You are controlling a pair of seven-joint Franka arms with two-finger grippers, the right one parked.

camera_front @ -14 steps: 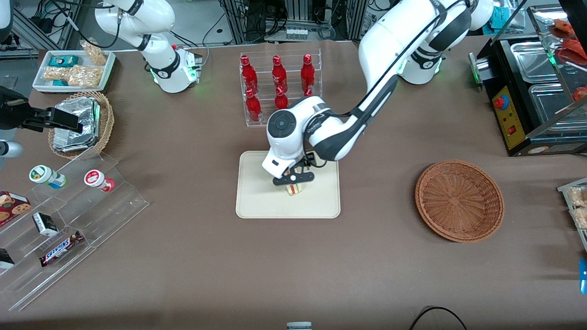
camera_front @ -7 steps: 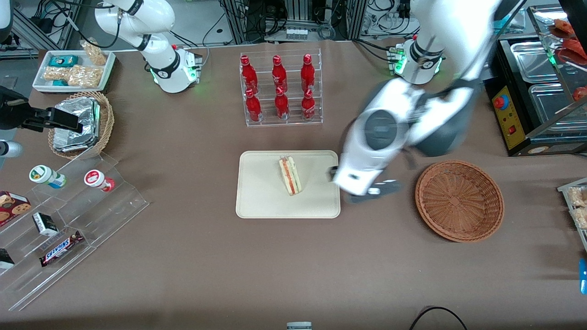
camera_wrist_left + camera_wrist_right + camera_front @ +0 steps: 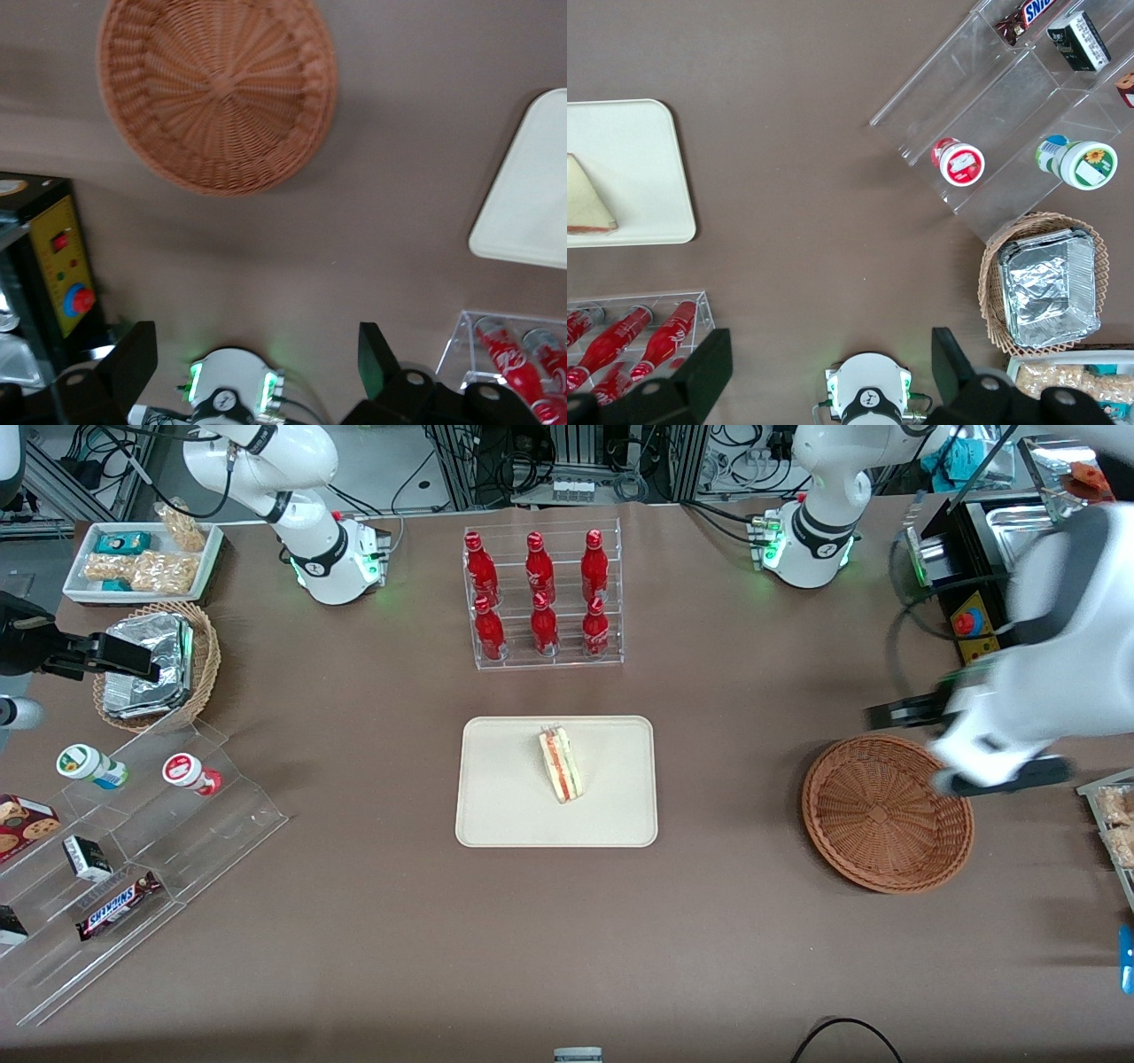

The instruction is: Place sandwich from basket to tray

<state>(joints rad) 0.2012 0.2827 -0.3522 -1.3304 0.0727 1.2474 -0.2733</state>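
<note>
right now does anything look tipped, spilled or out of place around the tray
Nothing stands out. The sandwich lies wholly on the tray, clear of its rim, and nothing is spilled around it. The basket sits upright and empty. The left end effector hangs open above the basket's edge, holding nothing.

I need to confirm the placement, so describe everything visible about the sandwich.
The sandwich is a small triangular wedge of white bread with a red filling layer showing along its edge. It lies on the cream tray, near the middle, within the rim, its point toward the rack of red bottles. Nothing else touches it. The end effector is far off toward the working arm's end of the table, above the rim of the wicker basket, which holds nothing.
</note>
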